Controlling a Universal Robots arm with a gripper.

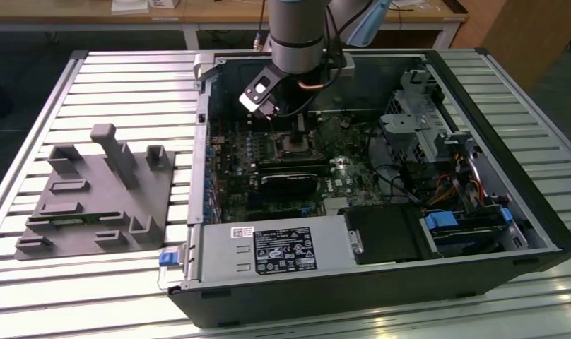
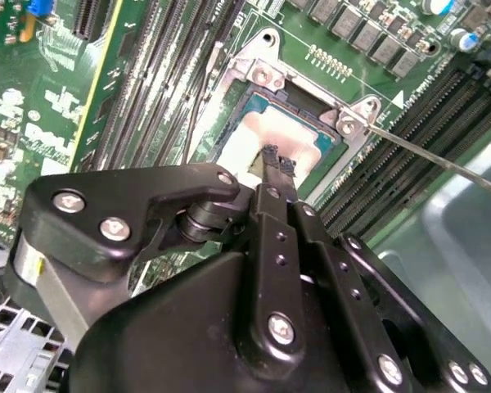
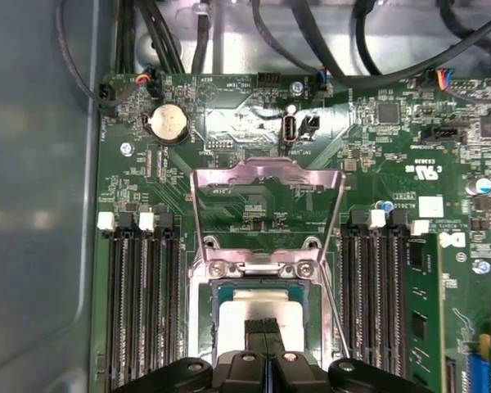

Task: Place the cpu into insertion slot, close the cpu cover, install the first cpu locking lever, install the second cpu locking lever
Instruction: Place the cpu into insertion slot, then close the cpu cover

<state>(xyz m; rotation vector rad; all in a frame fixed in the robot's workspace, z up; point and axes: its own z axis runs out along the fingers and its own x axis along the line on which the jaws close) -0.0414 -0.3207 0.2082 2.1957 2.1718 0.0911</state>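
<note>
Gripper [image 2: 278, 158] low over motherboard [image 3: 368, 139]. Fingers [image 2: 269, 153] drawn together, nothing between them (tips at cpu top, contact hard to judge). Cpu [image 3: 258, 304] directly under fingertips, seated flat in insertion slot [image 3: 262, 268]. Cpu cover [image 3: 266, 174] beyond fingertips, swung up off slot, hinged at slot's far edge. Thin lever rod [image 2: 434, 157] beside fingers, standing out from slot corner.

— Where's the chip [image 3: 241, 304] sitting?
— I see it in the socket [image 3: 201, 282], gripper [image 3: 263, 326] just over it (cover [image 3: 266, 173] lies flipped open beside). Case [image 1: 361, 289] sits on the table [image 1: 125, 78].
</note>
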